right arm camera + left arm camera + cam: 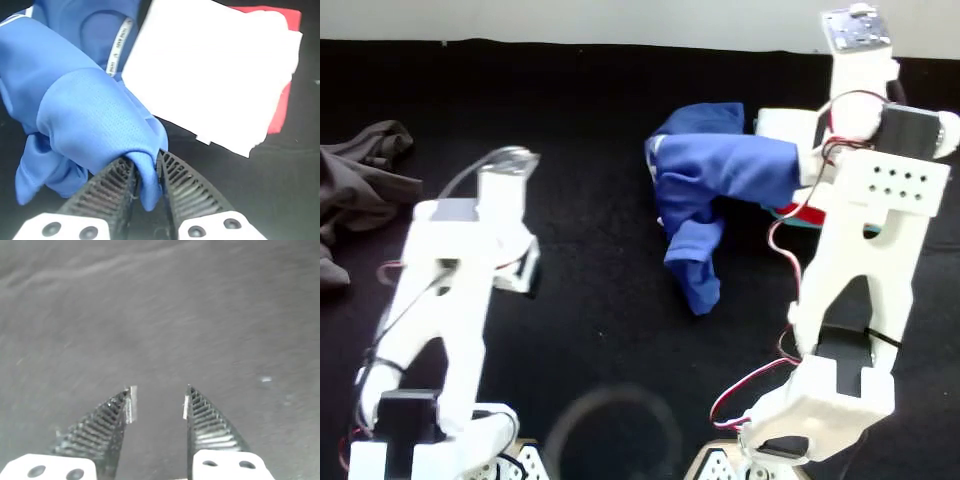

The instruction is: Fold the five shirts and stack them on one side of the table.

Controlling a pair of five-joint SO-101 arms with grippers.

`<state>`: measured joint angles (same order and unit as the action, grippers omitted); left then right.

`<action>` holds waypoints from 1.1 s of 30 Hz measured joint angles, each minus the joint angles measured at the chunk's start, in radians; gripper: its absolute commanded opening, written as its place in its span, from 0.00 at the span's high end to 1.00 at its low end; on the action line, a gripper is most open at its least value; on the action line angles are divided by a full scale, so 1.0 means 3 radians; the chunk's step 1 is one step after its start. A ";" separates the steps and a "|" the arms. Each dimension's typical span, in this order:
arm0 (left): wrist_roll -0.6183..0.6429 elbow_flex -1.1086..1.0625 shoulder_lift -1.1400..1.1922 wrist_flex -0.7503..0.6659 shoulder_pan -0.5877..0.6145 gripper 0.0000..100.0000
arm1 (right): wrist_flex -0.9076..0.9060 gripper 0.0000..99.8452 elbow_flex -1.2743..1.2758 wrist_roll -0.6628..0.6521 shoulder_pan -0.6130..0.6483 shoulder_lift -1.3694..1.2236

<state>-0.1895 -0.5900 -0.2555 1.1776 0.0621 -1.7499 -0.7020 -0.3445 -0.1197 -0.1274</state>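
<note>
Right end effector (pixel 146 159) tight on blue shirt (pixel 85 100) with printed neck tape (pixel 120 42); left end effector (pixel 159 395) partly open, empty.

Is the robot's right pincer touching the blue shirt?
Touching. The right wrist view shows the right pincer shut on a fold of the blue shirt, with the cloth squeezed inside.

print on the neck tape (pixel 119 46) of the blue shirt (pixel 80 107), too small to read.
</note>
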 measured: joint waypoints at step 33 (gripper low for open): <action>0.1642 0.2215 0.1887 -0.0476 -0.1995 0.89 | 0.0000 0.99 0.0000 0.0000 -0.0056 0.0000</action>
<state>0.3030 0.0744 0.3107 1.0349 -0.5363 -1.7499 -0.7020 -0.3445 -0.1366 -0.1274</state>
